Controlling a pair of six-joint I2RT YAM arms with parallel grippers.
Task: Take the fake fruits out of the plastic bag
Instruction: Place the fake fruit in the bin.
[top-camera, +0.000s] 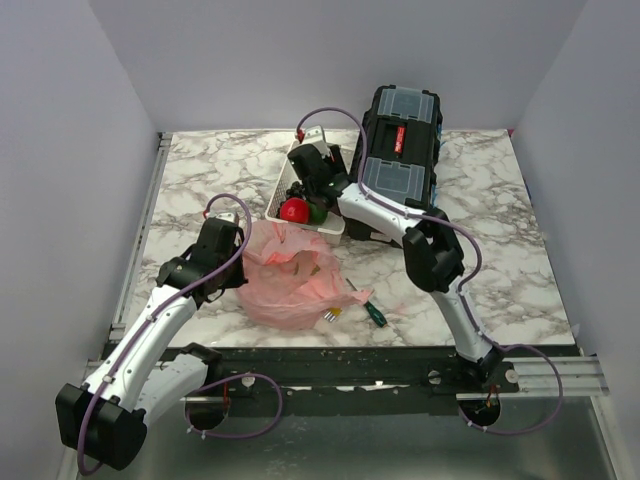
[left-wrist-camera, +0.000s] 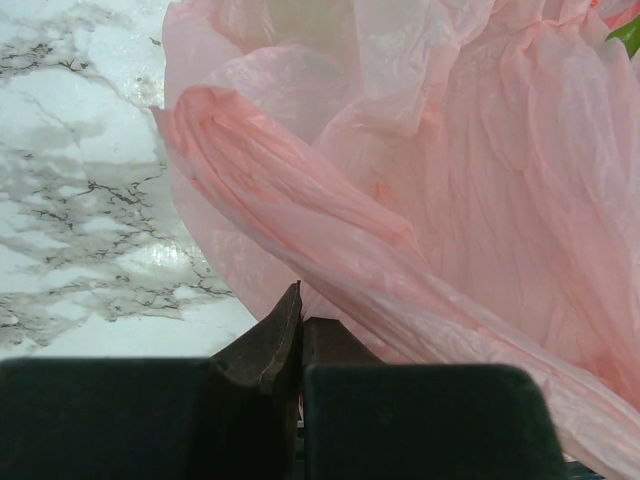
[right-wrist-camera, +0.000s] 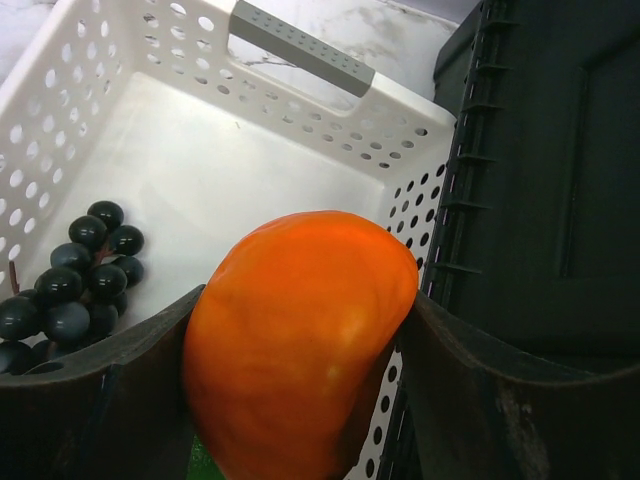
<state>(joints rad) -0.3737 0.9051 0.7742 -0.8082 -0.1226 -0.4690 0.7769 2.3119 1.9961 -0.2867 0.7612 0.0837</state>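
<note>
Only the right wrist view shows the right gripper (right-wrist-camera: 300, 300) clamped on the orange fruit (right-wrist-camera: 300, 360) above the white basket (right-wrist-camera: 300, 170). The left wrist view shows the left gripper (left-wrist-camera: 298, 318) closed, pinching the pink bag (left-wrist-camera: 420, 200), which from above lies just beside the basket.

We are looking into a robot test booth, a lab set-up rather than a home; plain pale walls (top-camera: 60, 150) are boxing in a marble-patterned table (top-camera: 500, 250) on three sides; the left arm (top-camera: 150, 340) and the right arm (top-camera: 445, 265), both trailing cables, are sitting bolted by metal rails (top-camera: 560, 375) at its near edge.
</note>
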